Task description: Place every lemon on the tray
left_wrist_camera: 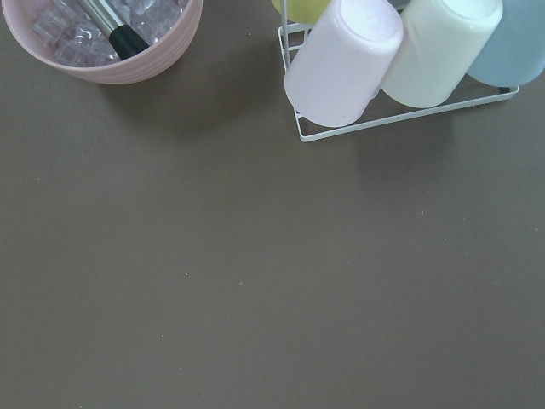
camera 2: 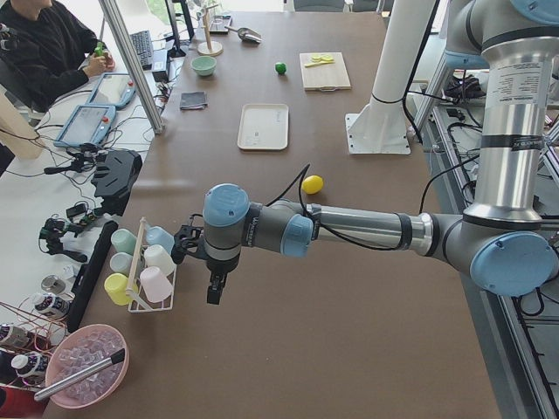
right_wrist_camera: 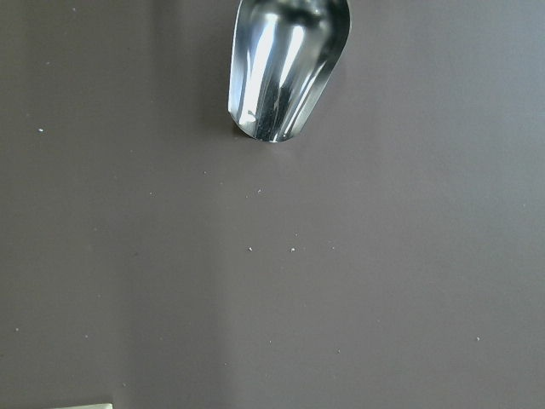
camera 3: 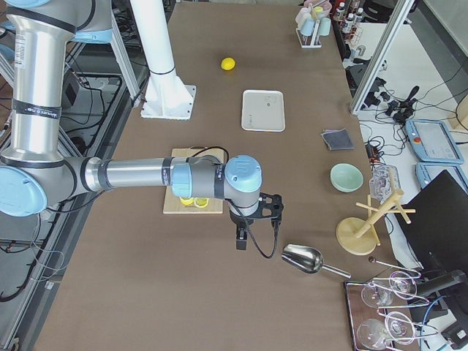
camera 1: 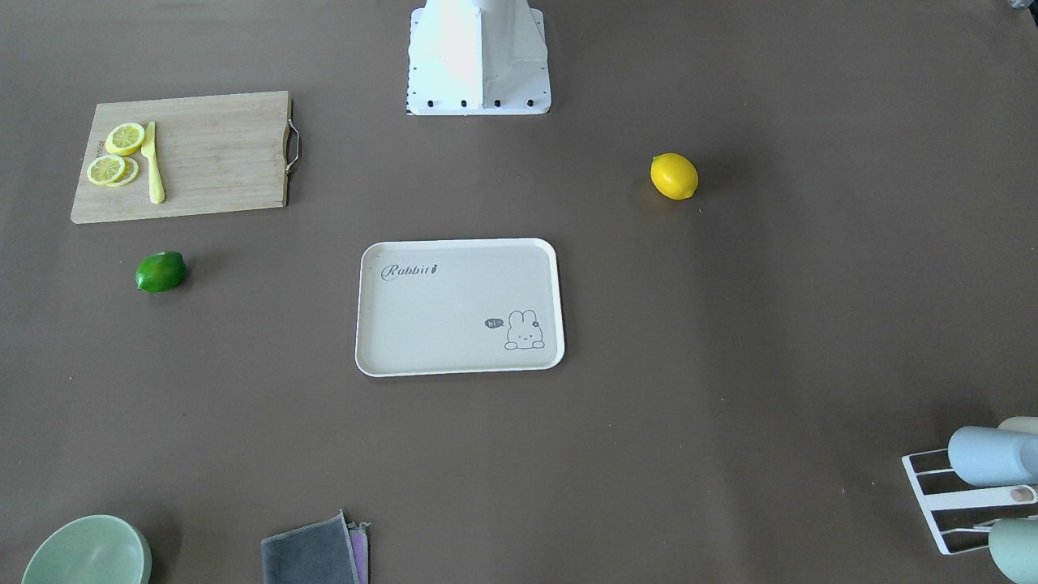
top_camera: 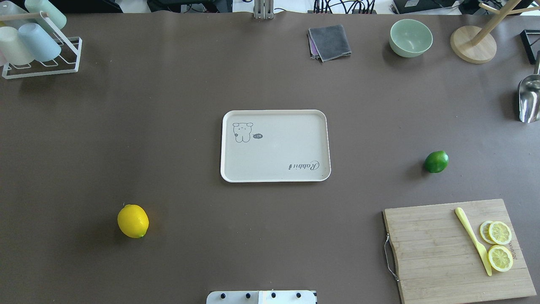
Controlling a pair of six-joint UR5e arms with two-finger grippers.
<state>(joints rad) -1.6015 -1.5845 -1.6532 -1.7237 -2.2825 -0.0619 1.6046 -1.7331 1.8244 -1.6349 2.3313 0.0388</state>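
The yellow lemon point(top_camera: 133, 221) lies on the brown table, at the near left of the overhead view; it also shows in the front view point(camera 1: 674, 176). The green lemon point(top_camera: 436, 161) lies to the right of the tray, beyond the cutting board. The cream tray point(top_camera: 278, 147) with the "Rabbit" lettering sits mid-table with nothing on it. My left gripper point(camera 2: 214, 292) hangs beside the cup rack at the table's left end, far from both lemons. My right gripper point(camera 3: 241, 240) hangs near the metal scoop at the right end. I cannot tell whether either gripper is open or shut.
A wooden cutting board point(top_camera: 447, 249) holds lemon slices point(top_camera: 499, 245) and a yellow knife point(top_camera: 472, 240). A cup rack point(top_camera: 38, 46) stands far left. A grey cloth point(top_camera: 330, 41), green bowl point(top_camera: 411, 37), wooden stand point(top_camera: 472, 44) and metal scoop point(top_camera: 529, 99) lie along the far and right edges. A pink bowl point(left_wrist_camera: 106, 43) sits near the rack.
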